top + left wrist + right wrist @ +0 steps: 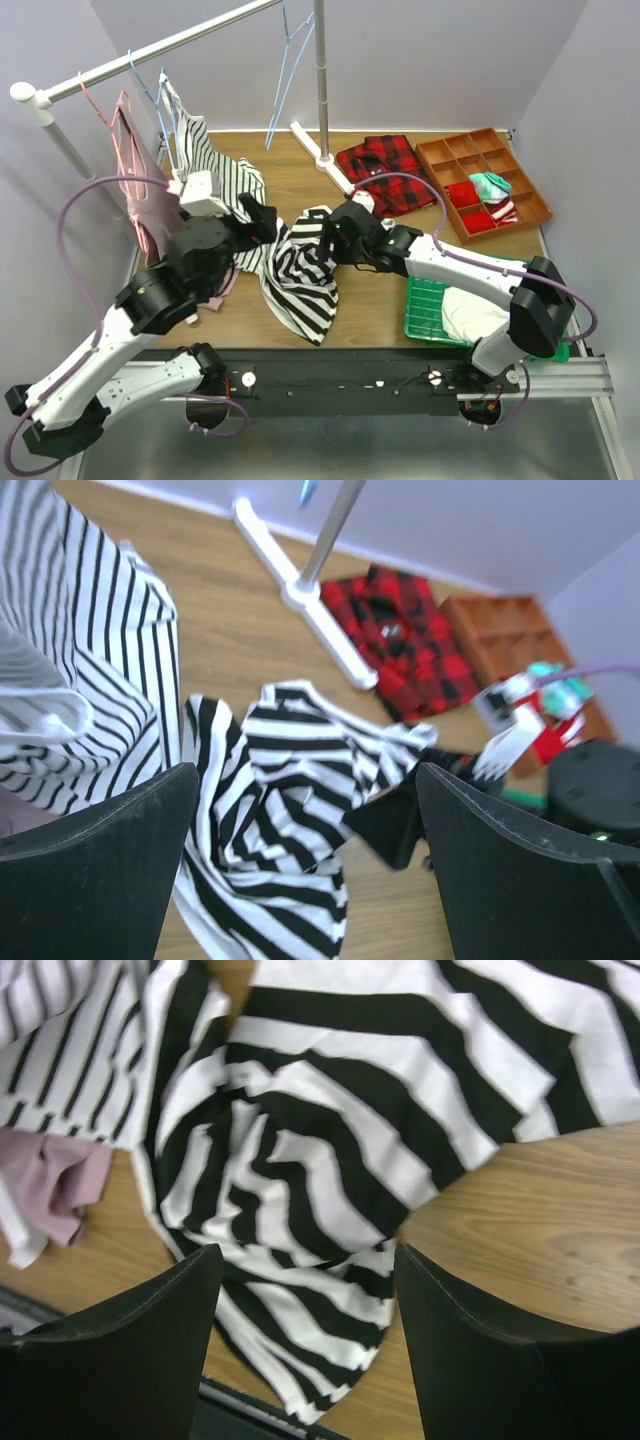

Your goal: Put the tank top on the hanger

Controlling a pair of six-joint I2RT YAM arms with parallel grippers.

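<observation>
Bare wood of the table [375, 300] lies free between the crumpled tank top [305, 275] and the green basket [428, 312], and again behind the tank top up to the rack's white foot [322, 160]. The centre is crowded: the left gripper [305, 770] and right gripper [307, 1250], both spread wide, closely flank the tank top. The upright pole [321, 80] blocks the back middle, and the hanger [292, 80] hangs just left of it over open air. The finer-striped top [215, 165] and pink top [140, 205] fill the back left. The plaid garment [385, 172] and wooden tray [480, 182] fill the back right.
</observation>
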